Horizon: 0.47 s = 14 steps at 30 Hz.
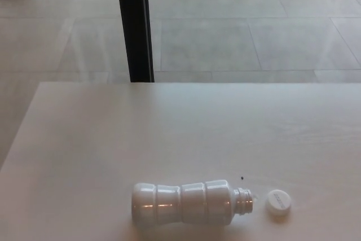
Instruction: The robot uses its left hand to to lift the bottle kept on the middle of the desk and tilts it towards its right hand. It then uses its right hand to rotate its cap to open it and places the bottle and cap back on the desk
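Near the bottom centre of the frame, a white plastic bottle (189, 202) lies on its side on a pale, light-wood desk (169, 134). Its base points toward the left of the picture and its open, threaded neck points toward the right. The body is ribbed, with a narrower waist between wider bands, and soft highlights run along its upper side. The neck is bare, with no cap on it.

Just to the right of the neck, at the lower right of the frame, a small round white cap (278, 202) rests flat on the desk. It sits close to the bottle's mouth but apart from it, with a narrow strip of desk showing between the two. A tiny dark speck (242, 178) marks the desk surface slightly above the bottle's neck.

Neither of the robot's hands appears anywhere in the picture, so nothing can be said about whether they are released, clenched or grasping. Nothing touches the bottle or the cap.

The desk fills the lower half of the frame, its far edge running straight across the middle and its left edge slanting down toward the lower left corner. Beyond it, across the upper half, lies a floor of large grey-beige tiles (254, 26). A black vertical post (134, 26) stands at the upper left of centre, ending behind the desk's far edge. A small dark shape shows at the very top left corner, too cut off to identify.
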### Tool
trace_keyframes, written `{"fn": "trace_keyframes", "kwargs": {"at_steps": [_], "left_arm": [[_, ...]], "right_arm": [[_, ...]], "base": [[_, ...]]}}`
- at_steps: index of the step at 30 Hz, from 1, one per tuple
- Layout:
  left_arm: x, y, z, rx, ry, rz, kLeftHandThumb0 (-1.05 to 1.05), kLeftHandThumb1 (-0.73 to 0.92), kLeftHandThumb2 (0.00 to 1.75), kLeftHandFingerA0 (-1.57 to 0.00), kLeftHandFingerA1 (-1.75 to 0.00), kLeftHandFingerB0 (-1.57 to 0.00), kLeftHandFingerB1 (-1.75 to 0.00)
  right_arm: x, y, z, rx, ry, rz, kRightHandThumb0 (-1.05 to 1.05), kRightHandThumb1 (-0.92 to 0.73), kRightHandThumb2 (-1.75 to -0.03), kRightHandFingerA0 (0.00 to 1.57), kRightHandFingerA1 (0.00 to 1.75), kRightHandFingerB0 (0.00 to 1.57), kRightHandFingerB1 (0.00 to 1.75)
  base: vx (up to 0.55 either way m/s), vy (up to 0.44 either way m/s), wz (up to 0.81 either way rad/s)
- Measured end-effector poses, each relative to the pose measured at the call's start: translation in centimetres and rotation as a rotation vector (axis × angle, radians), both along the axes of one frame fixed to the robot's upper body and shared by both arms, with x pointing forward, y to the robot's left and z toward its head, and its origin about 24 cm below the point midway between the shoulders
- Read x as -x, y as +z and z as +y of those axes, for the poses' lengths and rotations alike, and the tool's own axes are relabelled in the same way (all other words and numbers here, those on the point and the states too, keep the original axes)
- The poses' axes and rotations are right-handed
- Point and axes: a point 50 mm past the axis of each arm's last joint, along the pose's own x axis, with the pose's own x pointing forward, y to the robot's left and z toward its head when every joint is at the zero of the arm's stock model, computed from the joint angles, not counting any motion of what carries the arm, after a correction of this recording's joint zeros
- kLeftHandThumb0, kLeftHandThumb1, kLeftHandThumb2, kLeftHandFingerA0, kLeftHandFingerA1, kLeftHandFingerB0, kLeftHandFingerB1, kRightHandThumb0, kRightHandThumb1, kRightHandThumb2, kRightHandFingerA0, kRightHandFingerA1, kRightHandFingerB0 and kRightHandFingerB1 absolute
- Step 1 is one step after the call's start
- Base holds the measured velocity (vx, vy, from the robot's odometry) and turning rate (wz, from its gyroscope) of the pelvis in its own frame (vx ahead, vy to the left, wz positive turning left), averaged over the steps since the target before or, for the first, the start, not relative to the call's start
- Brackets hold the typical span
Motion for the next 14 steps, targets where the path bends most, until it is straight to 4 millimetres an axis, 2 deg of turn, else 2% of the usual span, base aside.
{"fn": "trace_keyframes", "kwargs": {"at_steps": [1, 2, 3, 4, 5, 6, 7, 8, 9, 11, 13, 14], "left_arm": [[1.3, -0.7, 0.3, 0.02, 0.051, 0.016, -0.73, 0.89, 0.71, 0.0, -0.33, -0.01, -0.38], [2.2, -1.2, 0.5, 0.035, 0.086, 0.028, -0.69, 0.92, 0.72, 0.0, -0.29, 0.0, -0.2], [3.3, -1.9, 0.6, 0.055, 0.127, 0.045, -0.66, 0.84, 0.64, 0.0, -0.53, -0.08, -0.68], [4.0, -2.3, 0.7, 0.068, 0.155, 0.056, -0.66, 0.84, 0.64, 0.0, -0.53, -0.08, -0.68], [5.3, -2.9, 0.9, 0.089, 0.205, 0.072, -0.86, 0.66, 1.07, 0.0, -0.47, 0.0, -0.36], [5.8, -3.2, 0.9, 0.098, 0.227, 0.077, -0.87, 0.65, 1.09, 0.0, -0.52, 0.0, -0.38], [7.1, -3.9, 0.9, 0.126, 0.282, 0.087, -0.9, 0.65, 1.07, -0.01, -0.58, 0.0, -0.38], [7.8, -4.3, 0.9, 0.146, 0.313, 0.092, -0.9, 0.69, 1.11, 0.0, -0.49, 0.0, -0.38], [8.5, -4.8, 0.7, 0.165, 0.34, 0.096, -0.86, 0.61, 1.05, 0.0, -0.5, -0.02, -0.41], [9.9, -5.7, 0.3, 0.209, 0.395, 0.106, -0.87, 0.6, 1.05, -0.01, -0.57, -0.07, -0.42], [11.0, -6.5, -0.2, 0.249, 0.442, 0.107, -0.8, 0.6, 0.99, -0.04, -0.58, -0.02, -0.48], [11.1, -6.7, -0.3, 0.255, 0.447, 0.107, -0.8, 0.6, 0.99, -0.04, -0.58, -0.02, -0.48]], "right_arm": [[0.7, -0.5, -0.5, -0.032, -0.041, -0.012, -0.55, -0.66, -0.75, 0.03, 0.46, 0.08, 0.32], [1.2, -0.8, -0.8, -0.055, -0.07, -0.021, -0.49, -0.73, -0.62, 0.03, 0.49, 0.12, 0.29], [1.9, -1.3, -1.2, -0.085, -0.108, -0.032, -0.5, -0.72, -0.62, 0.02, 0.45, 0.14, 0.3], [2.3, -1.6, -1.4, -0.107, -0.134, -0.039, -0.5, -0.72, -0.62, 0.02, 0.45, 0.14, 0.3], [3.2, -2.4, -1.7, -0.148, -0.182, -0.053, -0.33, -0.58, -1.08, 0.04, 0.54, 0.0, 0.48], [3.6, -2.7, -1.8, -0.167, -0.202, -0.059, -0.55, -0.76, -0.63, 0.12, 0.46, 0.21, 0.32], [4.6, -3.8, -2.1, -0.219, -0.259, -0.071, -0.54, -0.77, -0.64, 0.14, 0.47, 0.26, 0.34], [5.3, -4.5, -2.2, -0.253, -0.296, -0.077, -0.6, -0.59, -0.88, 0.12, 0.53, 0.22, 0.45], [5.9, -5.2, -2.2, -0.288, -0.332, -0.081, -0.61, -0.58, -0.87, 0.12, 0.52, 0.23, 0.46], [7.4, -7.1, -2.2, -0.37, -0.413, -0.088, -0.59, -0.55, -0.84, 0.09, 0.52, 0.24, 0.46], [8.9, -8.9, -1.8, -0.455, -0.49, -0.09, -0.57, -0.54, -0.84, 0.1, 0.52, 0.26, 0.48], [9.0, -9.2, -1.8, -0.467, -0.499, -0.091, -0.57, -0.54, -0.84, 0.1, 0.52, 0.26, 0.48]], "base": [[0.0, 0.0, 0.0], [0.0, 0.0, 0.0], [0.0, 0.0, 0.0], [0.0, 0.0, 0.0], [0.0, 0.0, 0.0], [0.0, 0.0, 0.0], [0.0, 0.0, 0.0], [0.0, 0.0, 0.0], [0.0, 0.0, 0.0], [0.0, 0.0, 0.0], [0.0, 0.0, 0.0], [0.0, 0.0, 0.0]]}}
